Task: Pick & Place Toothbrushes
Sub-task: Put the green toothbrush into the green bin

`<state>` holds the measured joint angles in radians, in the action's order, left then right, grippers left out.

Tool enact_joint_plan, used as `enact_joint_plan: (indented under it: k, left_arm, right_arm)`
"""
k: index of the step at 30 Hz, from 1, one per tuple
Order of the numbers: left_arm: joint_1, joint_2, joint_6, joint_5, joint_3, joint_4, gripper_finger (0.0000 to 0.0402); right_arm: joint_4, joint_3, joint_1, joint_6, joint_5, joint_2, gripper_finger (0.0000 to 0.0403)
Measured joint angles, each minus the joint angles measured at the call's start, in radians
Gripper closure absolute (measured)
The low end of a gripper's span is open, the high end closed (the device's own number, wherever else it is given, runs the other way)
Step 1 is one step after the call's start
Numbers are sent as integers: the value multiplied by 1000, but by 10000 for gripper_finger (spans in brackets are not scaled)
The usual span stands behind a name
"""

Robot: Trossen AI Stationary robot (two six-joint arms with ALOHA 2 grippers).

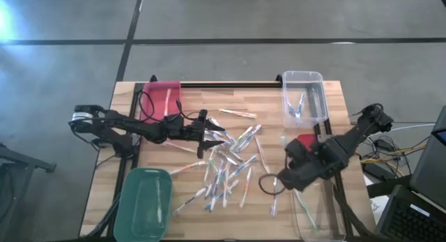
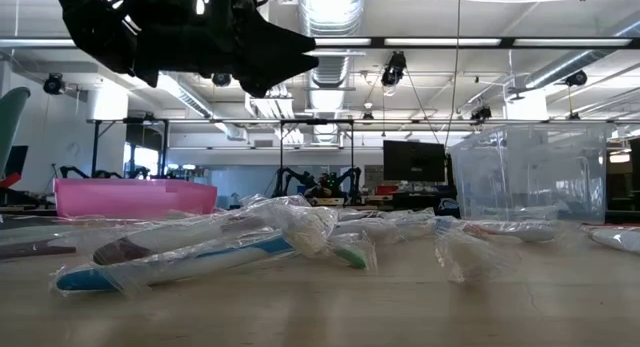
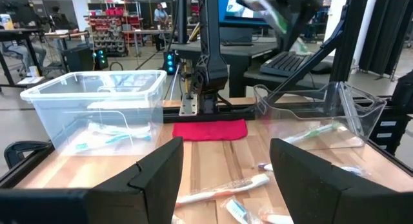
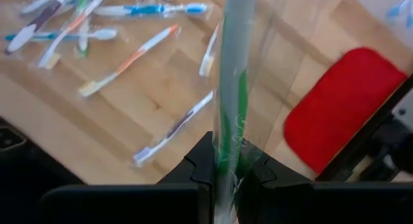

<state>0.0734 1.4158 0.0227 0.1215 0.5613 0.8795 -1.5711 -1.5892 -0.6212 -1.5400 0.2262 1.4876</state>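
A green-and-white plastic toothbrush in clear wrap (image 4: 229, 88) stands clamped in the right pincer (image 4: 226, 166), raised above the wooden surface (image 1: 188, 95) beside the clear bin (image 1: 317, 217). Likely next: carry it over a bin and release. The left pincer (image 3: 222, 166) hangs wide over the scattered toothbrushes (image 1: 226, 165).

You look straight down on the whole surface (image 1: 209, 95) overhead; the low view skims level across the same surface, close.

table (image 1: 334, 95): matt wood planks | toothbrushes (image 1: 230, 162): glossy clear plastic wrap | bin (image 1: 304, 95): clear smooth plastic
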Motion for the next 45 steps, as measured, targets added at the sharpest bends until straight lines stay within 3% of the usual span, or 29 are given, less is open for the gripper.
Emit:
enact_joint_plan:
  k: [11,18,34,45]
  left_arm:
    - [0,0,0,0,0,0,165]
    - [0,0,0,0,0,0,165]
    - [0,0,0,0,0,0,165]
    - [0,0,0,0,0,1,165]
  right_arm:
    - [2,94,-211,-295,-7,0,381]
    - [55,195,-293,-419,-125,0,381]
    - [498,436,-398,-492,-298,1,381]
    - [582,541,-402,-549,-428,1,381]
